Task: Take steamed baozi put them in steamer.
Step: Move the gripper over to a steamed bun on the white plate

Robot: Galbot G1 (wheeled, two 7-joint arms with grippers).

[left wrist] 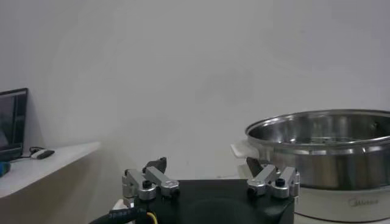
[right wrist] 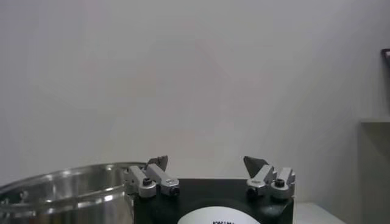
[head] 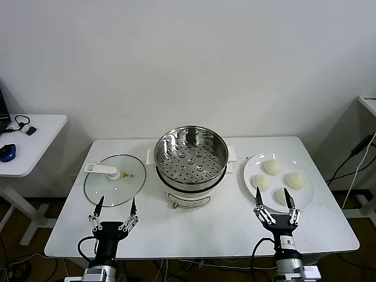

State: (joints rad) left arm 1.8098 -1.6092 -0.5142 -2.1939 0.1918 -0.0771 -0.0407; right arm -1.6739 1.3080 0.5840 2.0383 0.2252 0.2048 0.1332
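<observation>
White wall backs a white table in my head view. At its centre sits the steamer, its tray bare. Four steamed baozi lie on a plate to its right, close to the table's right edge. My left gripper and right gripper hover at the near edge, both spread wide, holding nothing. A glass lid lies left of the steamer.
</observation>
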